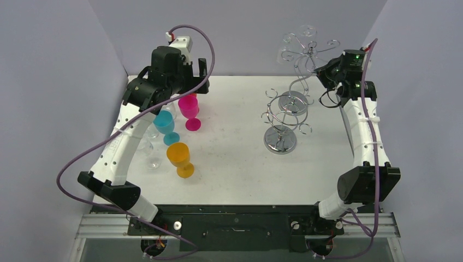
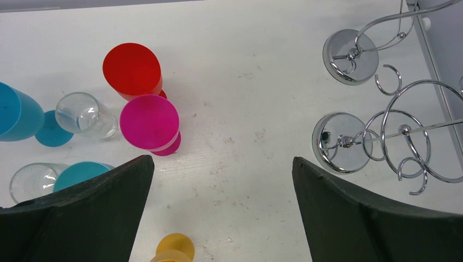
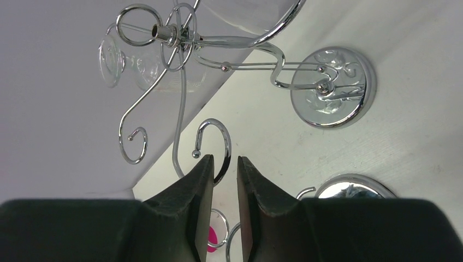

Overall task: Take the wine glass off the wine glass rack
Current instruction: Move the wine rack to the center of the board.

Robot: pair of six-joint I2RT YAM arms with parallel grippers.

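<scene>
A clear wine glass (image 3: 143, 64) hangs upside down from the tall chrome wine glass rack (image 3: 240, 65) at the back right, and in the top view I see it high on the rack (image 1: 307, 31). My right gripper (image 3: 225, 159) sits beside the rack's arms (image 1: 306, 65), level with a curled hook (image 3: 218, 143). Its jaws stand a narrow gap apart with nothing between them. My left gripper (image 2: 223, 161) hangs wide open and empty over the table, above the coloured glasses at the left.
A second, lower chrome rack (image 1: 280, 139) stands in front of the tall one. At the left stand magenta (image 1: 189, 109), blue (image 1: 165, 124) and orange (image 1: 180, 158) glasses, with a red one (image 2: 132, 68) and clear ones (image 2: 87, 114). Grey walls enclose the table.
</scene>
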